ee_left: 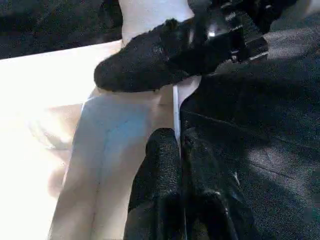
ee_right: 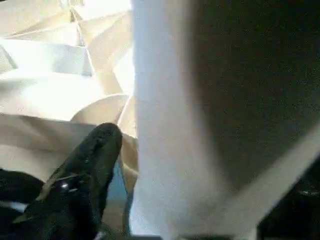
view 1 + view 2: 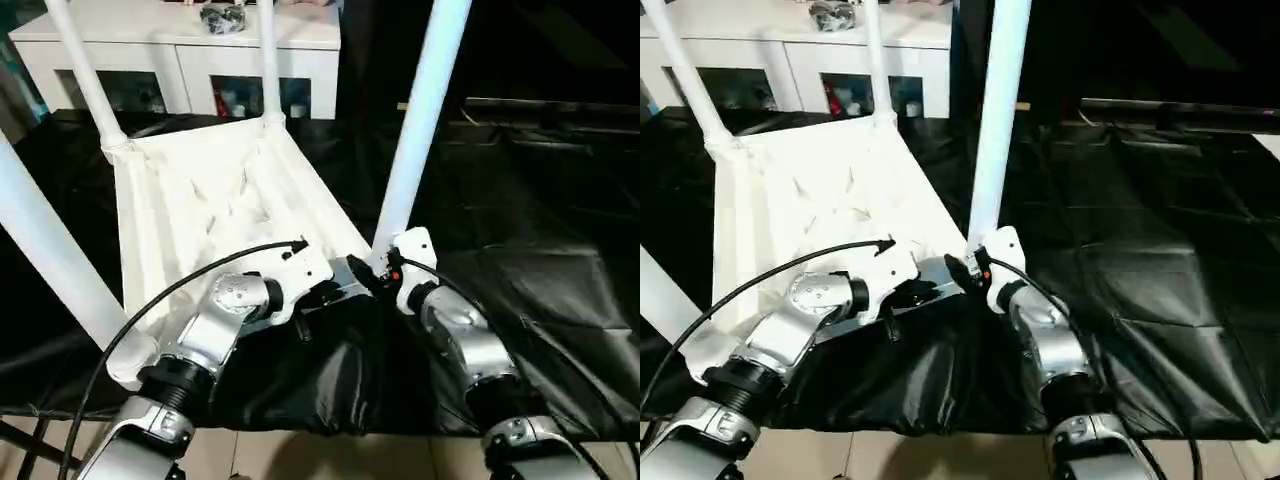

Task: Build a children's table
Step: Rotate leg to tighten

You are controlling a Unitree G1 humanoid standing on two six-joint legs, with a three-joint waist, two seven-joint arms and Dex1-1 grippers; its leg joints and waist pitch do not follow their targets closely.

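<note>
The two silver forearms sit nearest the camera, converging on the near right corner of the children's table (image 3: 215, 195). The table lies upside down on the bench (image 3: 560, 260), which is covered in black sheeting; its ribbed underside faces up and four white legs stand upright from its corners.

Left claw (image 3: 340, 283): at the near edge of the tabletop, just beside the right claw. In the left wrist view its two black fingers (image 1: 160, 170) are pressed together side by side, clenched, with the thin white edge of the tabletop running up to the slit between them. Whether that edge is actually pinched cannot be told.

Right claw (image 3: 383, 268): at the base of the near right leg (image 3: 420, 120). In the right wrist view one black finger (image 2: 92, 165) stands just beside the white leg, with a small gap between them; the second finger is hidden, so its state cannot be told.

Behind the bench stands a white cabinet (image 3: 180, 55) with glass doors. No readable writing or labels are visible.
</note>
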